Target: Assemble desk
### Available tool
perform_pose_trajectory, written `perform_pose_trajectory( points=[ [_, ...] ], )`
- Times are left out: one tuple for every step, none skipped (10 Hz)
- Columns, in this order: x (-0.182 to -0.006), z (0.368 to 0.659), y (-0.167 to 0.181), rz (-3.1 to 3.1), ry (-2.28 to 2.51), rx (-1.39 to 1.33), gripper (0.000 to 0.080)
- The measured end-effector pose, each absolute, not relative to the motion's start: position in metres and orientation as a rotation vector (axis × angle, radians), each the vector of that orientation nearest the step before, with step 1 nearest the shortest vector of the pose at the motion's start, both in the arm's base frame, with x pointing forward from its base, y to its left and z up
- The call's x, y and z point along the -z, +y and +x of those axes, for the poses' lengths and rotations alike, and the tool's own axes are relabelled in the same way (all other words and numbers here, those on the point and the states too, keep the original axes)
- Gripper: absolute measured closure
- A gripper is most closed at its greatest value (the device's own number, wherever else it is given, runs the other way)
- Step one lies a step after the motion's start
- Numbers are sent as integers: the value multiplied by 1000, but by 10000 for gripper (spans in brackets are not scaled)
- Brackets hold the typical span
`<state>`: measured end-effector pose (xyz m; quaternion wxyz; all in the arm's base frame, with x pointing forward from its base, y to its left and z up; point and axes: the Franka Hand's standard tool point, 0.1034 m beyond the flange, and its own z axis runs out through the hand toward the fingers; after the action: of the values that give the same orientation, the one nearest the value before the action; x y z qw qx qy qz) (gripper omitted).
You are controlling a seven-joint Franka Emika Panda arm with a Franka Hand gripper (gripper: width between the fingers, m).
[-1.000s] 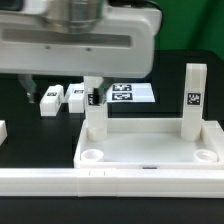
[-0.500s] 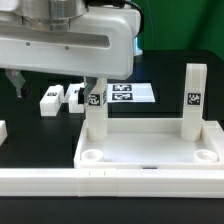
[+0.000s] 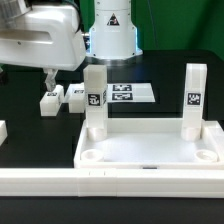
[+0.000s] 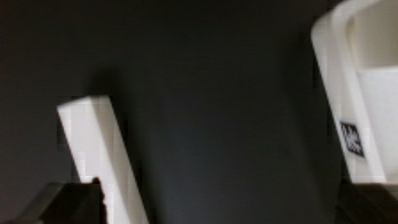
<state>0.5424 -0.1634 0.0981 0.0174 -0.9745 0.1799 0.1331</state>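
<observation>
Pincer (image 4: 217,205) spread wide and empty, and it has swung off the upright leg (image 3: 95,100), left standing in the desk top (image 3: 150,152). Loose legs (image 3: 62,98) lie beneath it.

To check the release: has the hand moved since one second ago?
Yes. The hand went toward the exterior view's left, away from the upright leg on that side, which it was beside.

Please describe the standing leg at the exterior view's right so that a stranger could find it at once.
Start at the large white rimmed desk top. Two legs stand upright at its far corners; take the right-hand leg in the exterior view. Unlike the left-hand leg, it has only dark table behind it.
</observation>
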Motion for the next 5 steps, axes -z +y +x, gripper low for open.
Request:
perform_pose_trajectory(
  points=[
    [-98,544,-163,-3031,556,-414,150],
    [-98,543,-163,-3031,555,-415,150],
    [-97,543,-163,-3031,555,-416,150],
    [-97,542,-163,-3030,556,-418,150],
    [-93,530,-166,-2996,604,-413,150]
  ],
)
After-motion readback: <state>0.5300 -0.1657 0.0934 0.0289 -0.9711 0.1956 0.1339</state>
